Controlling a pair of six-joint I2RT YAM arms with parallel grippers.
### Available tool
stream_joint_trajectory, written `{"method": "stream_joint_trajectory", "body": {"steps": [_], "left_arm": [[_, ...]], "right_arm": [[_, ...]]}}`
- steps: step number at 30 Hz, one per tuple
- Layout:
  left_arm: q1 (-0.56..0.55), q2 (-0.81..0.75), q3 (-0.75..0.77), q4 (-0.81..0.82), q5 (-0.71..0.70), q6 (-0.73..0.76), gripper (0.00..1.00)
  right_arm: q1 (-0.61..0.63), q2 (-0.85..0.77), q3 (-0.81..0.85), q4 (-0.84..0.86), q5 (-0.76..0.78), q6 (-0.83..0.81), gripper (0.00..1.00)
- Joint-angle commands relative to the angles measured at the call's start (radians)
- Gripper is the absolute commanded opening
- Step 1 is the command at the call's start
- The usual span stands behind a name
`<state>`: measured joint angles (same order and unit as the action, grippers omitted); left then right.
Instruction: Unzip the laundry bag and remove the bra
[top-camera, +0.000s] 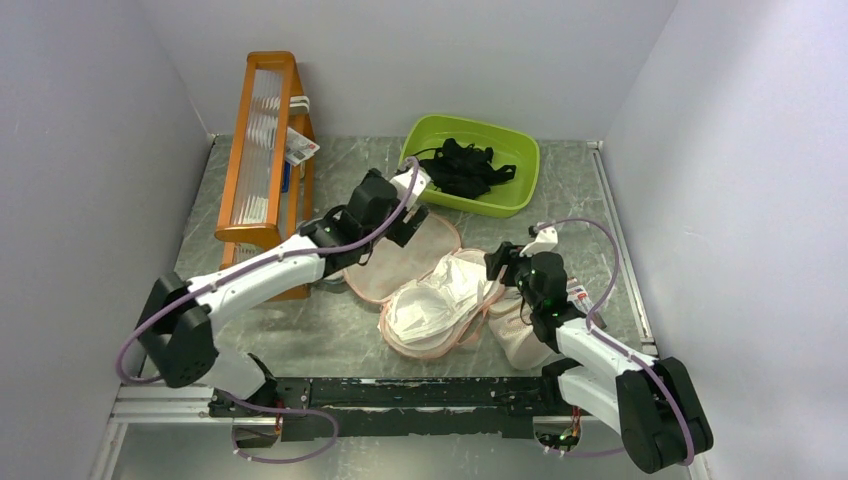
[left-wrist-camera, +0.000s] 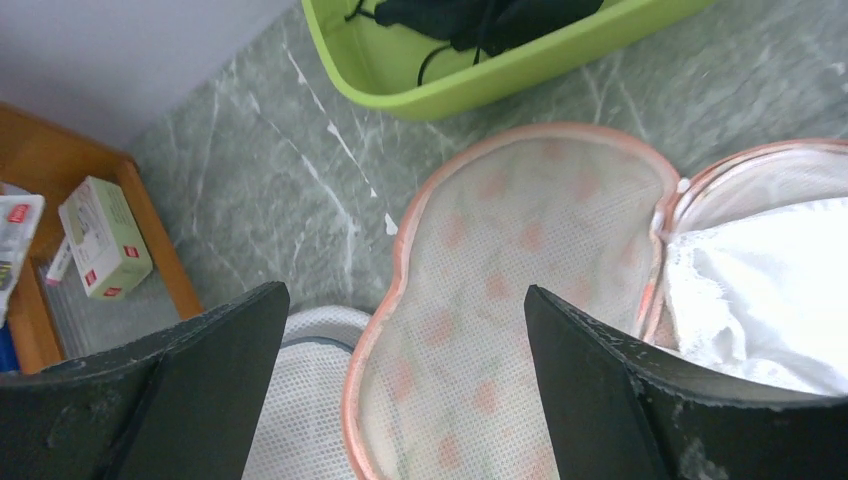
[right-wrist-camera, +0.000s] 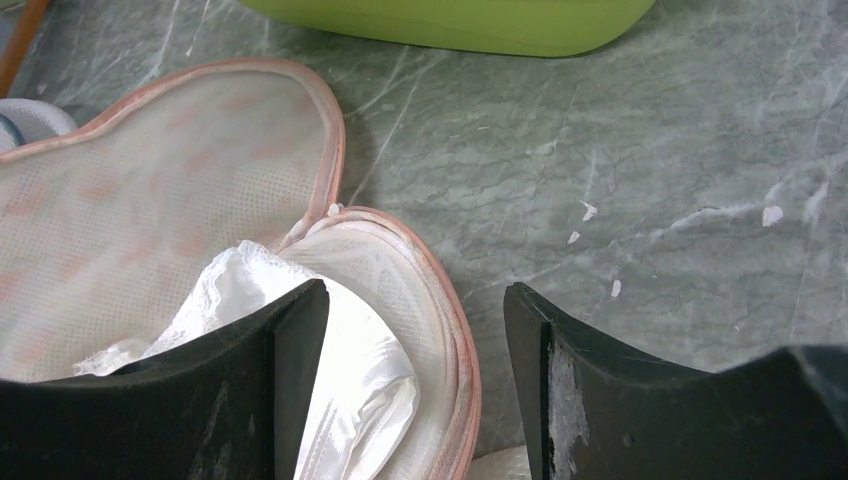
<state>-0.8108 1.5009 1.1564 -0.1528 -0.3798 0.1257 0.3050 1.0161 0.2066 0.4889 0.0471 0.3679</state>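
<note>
Hovering released, left fingers (left-wrist-camera: 200, 390) frame the unzipped laundry bag (left-wrist-camera: 500, 250); right fingers (right-wrist-camera: 620, 400), also released, straddle its rim beside the bra (right-wrist-camera: 360, 390).

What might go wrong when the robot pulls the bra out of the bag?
1. The open right gripper straddles the bag's pink rim beside the bra, so closing there might pinch the rim and lift the bag too.
2. The left gripper hovers open over the flap, pinning nothing, so the bag may slide along with the bra.
</note>
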Motion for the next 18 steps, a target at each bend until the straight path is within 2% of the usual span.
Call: {"method": "stream_joint_trajectory", "body": {"steps": [1,6,9,13,18], "left_arm": [[-0.021,-0.106,-0.073,0.163,-0.006,0.022,1.0],[-0.032,-0.19,-0.129,0.237,-0.025,0.008,1.0],[-0.036,-0.234,-0.137,0.247,-0.043,0.002,0.99],[-0.037,-0.306,-0.184,0.313,-0.127,-0.016,1.0],[-0.037,-0.377,-0.216,0.352,-0.185,-0.022,1.0]], "right_arm": [[0.001,0.003,0.02,0.036,-0.018,-0.025,0.65],[0.007,0.003,0.011,0.069,-0.046,-0.038,0.65],[0.054,0.003,0.021,0.06,-0.038,-0.062,0.65],[0.233,-0.008,0.104,-0.061,0.099,-0.12,0.65],[0.425,0.047,0.267,-0.253,0.086,-0.116,0.64]]}}
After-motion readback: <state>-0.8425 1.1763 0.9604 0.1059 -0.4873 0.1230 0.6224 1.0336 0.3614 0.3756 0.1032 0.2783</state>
